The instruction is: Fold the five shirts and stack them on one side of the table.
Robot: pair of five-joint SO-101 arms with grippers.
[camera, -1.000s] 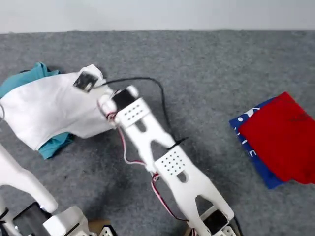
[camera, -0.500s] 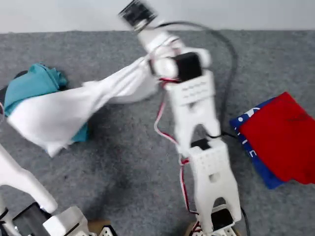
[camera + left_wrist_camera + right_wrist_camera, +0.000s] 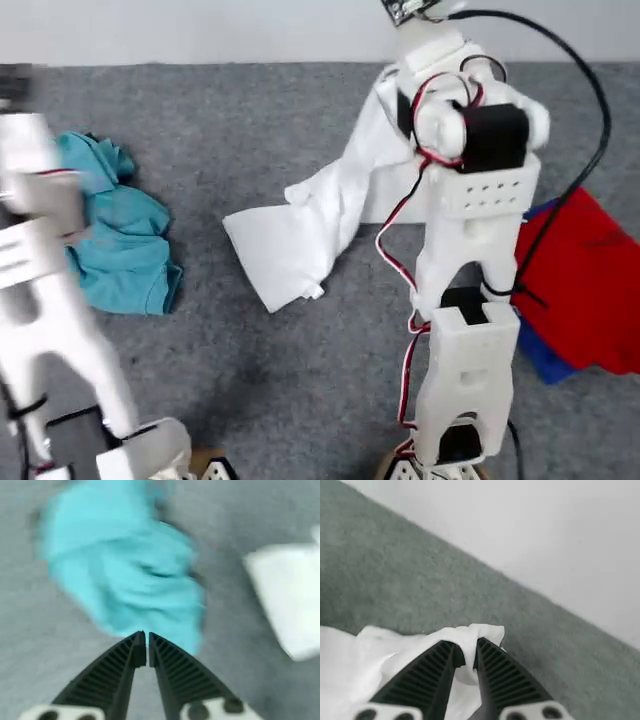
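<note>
My right gripper (image 3: pixel 467 652) is shut on an edge of the white shirt (image 3: pixel 300 235), held up near the table's far edge. The rest of the shirt hangs down and trails left onto the grey carpet. A crumpled teal shirt (image 3: pixel 120 245) lies at the left. The left arm (image 3: pixel 40 210) stands over it, and my left gripper (image 3: pixel 146 639) hovers high above the teal shirt (image 3: pixel 125 565), shut and holding nothing. A red shirt (image 3: pixel 590 280) lies folded on a blue shirt (image 3: pixel 540 360) at the right edge.
The grey carpeted table (image 3: pixel 250 380) has free room in front of the white shirt, between the two arm bases. A pale wall (image 3: pixel 530 525) runs along the table's far edge. The right arm's tall white links (image 3: pixel 470 330) stand between the middle and the red stack.
The right arm has swung right and upward, dragging the white shirt off the teal one toward the middle. The left arm has moved sideways over the teal shirt.
</note>
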